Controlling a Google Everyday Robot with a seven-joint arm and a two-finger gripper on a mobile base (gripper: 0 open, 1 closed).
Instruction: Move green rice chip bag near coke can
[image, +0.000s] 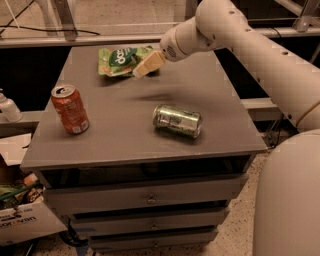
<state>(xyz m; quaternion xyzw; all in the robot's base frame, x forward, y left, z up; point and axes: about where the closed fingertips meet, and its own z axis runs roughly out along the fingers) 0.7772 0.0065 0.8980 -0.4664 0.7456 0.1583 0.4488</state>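
1. The bag (121, 59) lies flat at the far edge of the tabletop (125, 145), a little left of the middle, with its dark green logo facing up.
2. The tool (149, 64) is at the right end of the bag and points down and to the left. Its tip covers the bag's right edge in this view; if it touches the bag, I cannot tell. I also cannot tell if the tool is released or clenched.
3. The arm (240, 35) comes in from the upper right, over the far right corner of the tabletop.
4. The coke can (70, 108) stands upright near the left edge, well apart from the bag and closer to the front.
5. A green can (177, 120) lies on its side near the middle of the tabletop, right of the coke can.
6. Under the tabletop are drawers (150, 197). To the left, lower down, stands a white bottle (7, 107), and a box (25, 225) is on the floor.
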